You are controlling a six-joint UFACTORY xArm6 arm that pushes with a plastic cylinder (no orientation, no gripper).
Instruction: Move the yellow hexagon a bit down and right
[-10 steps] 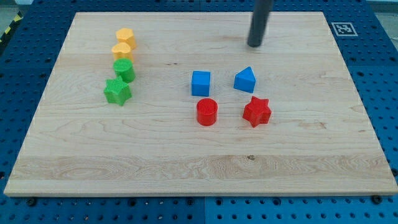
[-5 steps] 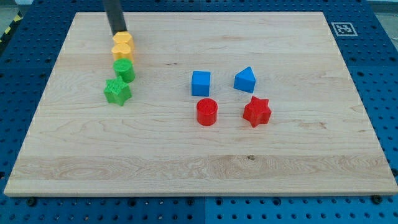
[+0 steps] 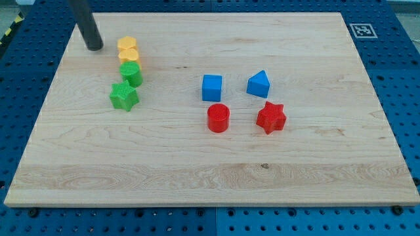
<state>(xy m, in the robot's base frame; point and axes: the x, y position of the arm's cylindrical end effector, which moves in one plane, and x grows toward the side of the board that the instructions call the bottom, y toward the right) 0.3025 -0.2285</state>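
Note:
The yellow hexagon (image 3: 127, 44) sits near the board's upper left, touching a second yellow block (image 3: 129, 56) just below it. My tip (image 3: 94, 47) rests on the board to the left of the yellow hexagon, a short gap apart. Below the yellow pair are a green cylinder (image 3: 131, 73) and a green star (image 3: 123, 96).
A blue cube (image 3: 212, 87) and a blue triangular block (image 3: 258, 84) lie at the centre, with a red cylinder (image 3: 218, 118) and a red star (image 3: 270, 117) under them. The wooden board (image 3: 197, 170) has a fiducial tag (image 3: 363, 30) at its top right corner.
My tip swept from the board's top right across to the top left, passed just above the yellow hexagon, and now stands to its left. The hexagon shifted slightly down and left.

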